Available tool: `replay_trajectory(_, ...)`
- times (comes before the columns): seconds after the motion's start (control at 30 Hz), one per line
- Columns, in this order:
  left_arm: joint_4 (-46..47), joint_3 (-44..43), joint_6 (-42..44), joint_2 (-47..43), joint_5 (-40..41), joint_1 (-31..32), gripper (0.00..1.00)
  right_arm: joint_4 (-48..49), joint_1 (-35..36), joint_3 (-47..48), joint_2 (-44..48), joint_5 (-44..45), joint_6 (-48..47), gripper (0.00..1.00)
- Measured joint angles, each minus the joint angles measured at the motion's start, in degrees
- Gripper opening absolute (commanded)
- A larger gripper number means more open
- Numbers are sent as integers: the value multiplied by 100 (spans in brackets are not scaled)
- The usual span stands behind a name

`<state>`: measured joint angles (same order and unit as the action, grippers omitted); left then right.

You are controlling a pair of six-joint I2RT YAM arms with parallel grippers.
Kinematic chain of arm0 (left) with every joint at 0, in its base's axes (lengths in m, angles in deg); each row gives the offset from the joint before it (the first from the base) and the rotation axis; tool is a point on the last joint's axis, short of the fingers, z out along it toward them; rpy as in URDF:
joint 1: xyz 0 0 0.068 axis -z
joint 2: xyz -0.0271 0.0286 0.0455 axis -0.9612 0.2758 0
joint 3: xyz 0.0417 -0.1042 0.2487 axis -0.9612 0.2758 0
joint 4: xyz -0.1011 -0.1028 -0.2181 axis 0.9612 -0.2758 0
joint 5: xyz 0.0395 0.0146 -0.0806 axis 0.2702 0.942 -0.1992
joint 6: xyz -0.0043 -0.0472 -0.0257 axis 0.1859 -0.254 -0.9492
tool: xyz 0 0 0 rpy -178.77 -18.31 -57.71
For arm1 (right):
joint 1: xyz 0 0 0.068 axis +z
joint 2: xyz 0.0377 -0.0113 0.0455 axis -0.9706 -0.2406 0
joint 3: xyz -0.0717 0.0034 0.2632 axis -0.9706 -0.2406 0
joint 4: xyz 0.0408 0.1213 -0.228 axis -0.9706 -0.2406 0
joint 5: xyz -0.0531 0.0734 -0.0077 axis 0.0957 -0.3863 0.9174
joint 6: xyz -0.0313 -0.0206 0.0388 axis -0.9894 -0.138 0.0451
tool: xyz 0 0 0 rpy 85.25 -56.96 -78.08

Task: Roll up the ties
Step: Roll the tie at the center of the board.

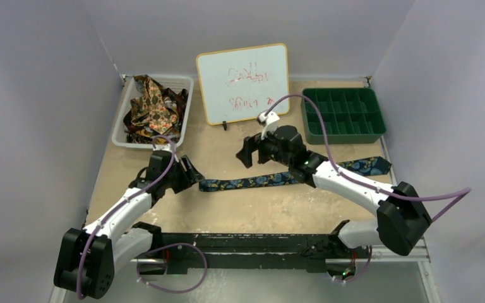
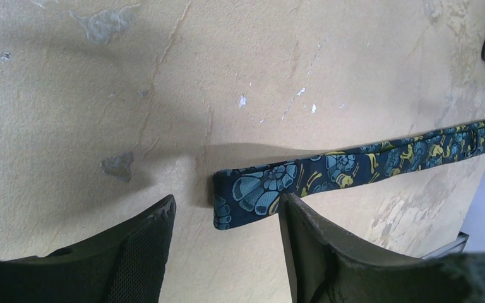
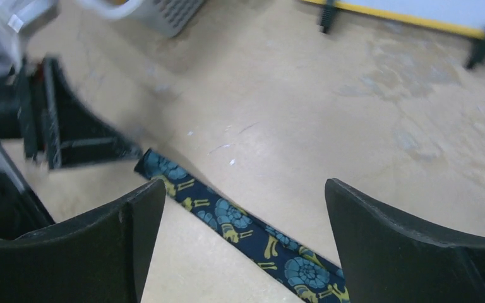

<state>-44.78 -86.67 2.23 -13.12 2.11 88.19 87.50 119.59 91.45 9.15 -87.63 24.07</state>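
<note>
- The table [image 1: 240,214] is a worn tan surface, scuffed and chipped in places, and everything else is carried on it.
- A whiteboard [image 1: 243,82] with a yellow frame is stood upright at the far edge, between the basket and the tray; faint red writing is seen on it but cannot be read.
- A green tray [image 1: 344,137] divided into compartments is set in the far right corner.
- A white basket [image 1: 121,123] is placed in the far left corner, and a tangled heap of brown, gold and red ties [image 1: 155,107] is piled in it.
- One navy tie [image 1: 252,182] [image 2: 353,161] [image 3: 227,218] with a blue and gold print is laid out flat and straight across the middle of the table. Its narrow end is found at the left gripper, its middle is crossed by the right arm, and its wide end is seen near the right edge, just in front of the tray.
- The left gripper [image 1: 189,173] [image 2: 227,208] is held low with its fingers apart, and the tie's narrow end is straddled between them, not pinched; whether one finger touches the cloth cannot be told.
- The right gripper [image 1: 247,154] [image 3: 243,189] is spread wide above the tie, and nothing is held in it.
</note>
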Motion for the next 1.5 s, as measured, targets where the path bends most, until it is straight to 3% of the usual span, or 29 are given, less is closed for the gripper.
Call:
replay_trajectory(0.2, 42, 57, -9, -26, -96, 0, 67, -101, -955, -426, 417, 240, 1513, 99)
replay_trajectory(0.33, 76, 55, -15, -48, -146, 0, 69, -409, -1132, -555, 673, 719, 2127, 99)
replay_trajectory(0.6, 105, 55, -15, 50, -254, 0, 70, -1751, -1246, -160, -501, 1843, 3327, 98)
replay_trajectory(0.8, 122, 55, -87, 323, -363, 0, 69, -2485, -1248, -205, -586, 2645, 4039, 90)
replay_trajectory(1.03, 181, 55, -133, 459, -398, 0, 68, -2785, -1405, -315, -588, 3126, 4240, 86)
replay_trajectory(1.5, -4, 52, -151, 208, -262, 0, 68, -2538, -1582, -402, -774, 2900, 3665, 69)
